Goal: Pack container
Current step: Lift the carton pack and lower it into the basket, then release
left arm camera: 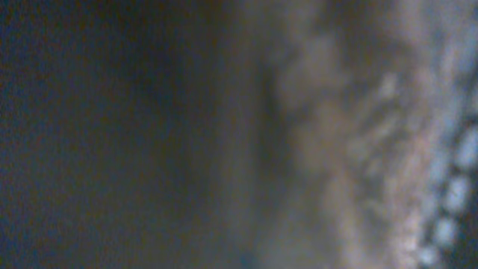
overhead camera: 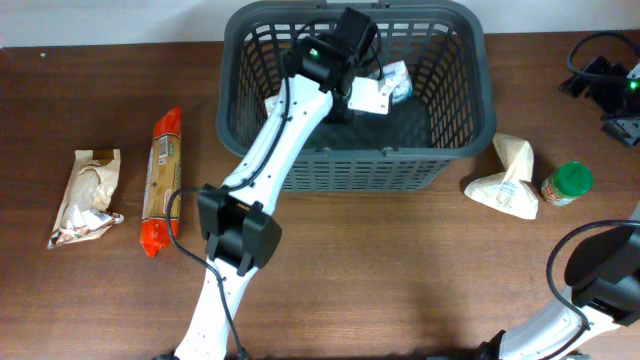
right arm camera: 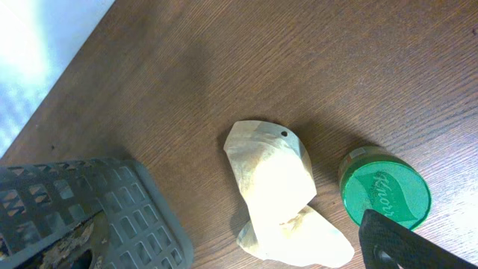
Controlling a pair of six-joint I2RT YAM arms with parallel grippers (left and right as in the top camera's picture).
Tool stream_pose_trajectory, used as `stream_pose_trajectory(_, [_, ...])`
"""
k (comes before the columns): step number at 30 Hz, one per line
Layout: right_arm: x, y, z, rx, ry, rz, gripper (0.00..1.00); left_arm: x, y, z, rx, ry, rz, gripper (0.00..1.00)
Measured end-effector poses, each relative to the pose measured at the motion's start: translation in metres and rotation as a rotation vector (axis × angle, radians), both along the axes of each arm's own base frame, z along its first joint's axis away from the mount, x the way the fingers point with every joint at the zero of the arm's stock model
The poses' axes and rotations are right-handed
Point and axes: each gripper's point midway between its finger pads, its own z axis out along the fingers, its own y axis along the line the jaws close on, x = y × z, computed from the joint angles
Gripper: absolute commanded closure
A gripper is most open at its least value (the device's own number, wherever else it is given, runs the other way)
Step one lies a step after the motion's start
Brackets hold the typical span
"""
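Observation:
The dark grey container (overhead camera: 350,168) stands at the back middle of the table; its corner shows in the right wrist view (right arm camera: 138,213). My left gripper (overhead camera: 355,60) reaches down inside it, at a white packet (overhead camera: 372,97). The left wrist view is all blur, so its jaws cannot be read. My right gripper (overhead camera: 612,95) hovers at the far right edge. Both black fingers show, with nothing between the jaws. It is above a green-lidded jar (right arm camera: 385,190) and a cream paper bag (right arm camera: 272,179).
The cream bag (overhead camera: 510,175) and the jar (overhead camera: 568,182) lie right of the container. An orange pasta packet (overhead camera: 162,180) and a tan packet (overhead camera: 88,195) lie at the left. A blue-white packet (overhead camera: 397,78) is inside the container.

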Motion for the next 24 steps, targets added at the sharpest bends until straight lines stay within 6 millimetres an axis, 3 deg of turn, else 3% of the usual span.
stream_pose_trajectory(2, [0.000,0.000,0.000,0.000,0.000,0.000,0.01,0.008,-0.003,-0.008,-0.003,-0.018,-0.008,0.58])
stream_pose_trajectory(3, [0.000,0.000,0.000,0.000,0.000,0.000,0.01,0.009,-0.004,-0.008,-0.002,-0.022,-0.015,0.01])
stream_pose_trajectory(8, [0.000,0.000,0.000,0.000,0.000,-0.001,0.01,0.008,-0.005,-0.008,-0.022,-0.014,0.013,0.01])
stream_pose_trajectory(12, [0.000,0.000,0.000,0.000,0.000,0.000,0.01,0.005,-0.004,0.005,-0.137,0.005,0.235,0.01])
stream_pose_trajectory(13, [0.000,0.000,0.000,0.000,0.000,0.000,0.01,0.003,-0.001,0.019,-0.165,-0.003,0.274,0.01])
stream_pose_trajectory(17, [0.000,0.000,0.000,0.000,0.001,0.000,0.01,-0.027,0.045,0.166,-0.413,-0.158,0.465,0.01])
stream_pose_trajectory(18, [0.000,0.000,0.000,0.000,0.000,0.000,0.01,-0.038,0.062,0.197,-0.473,-0.197,0.511,0.01])
stream_pose_trajectory(20, [0.000,0.000,0.000,0.000,0.000,0.000,0.01,-0.076,0.128,0.273,-0.626,-0.301,0.684,0.01])
stream_pose_trajectory(21, [0.000,0.000,0.000,0.001,0.000,-0.001,0.01,-0.082,0.145,0.285,-0.656,-0.323,0.733,0.01])
stream_pose_trajectory(22, [0.000,0.000,0.000,0.000,0.000,0.000,0.01,-0.095,0.175,0.297,-0.690,-0.341,0.831,0.01])
stream_pose_trajectory(23, [0.000,0.000,0.000,0.000,0.000,0.000,0.01,-0.102,0.195,0.298,-0.700,-0.342,0.903,0.01])
stream_pose_trajectory(24, [0.000,0.000,0.000,0.000,0.000,-0.001,0.01,-0.107,0.229,0.292,-0.702,-0.332,1.038,0.01])
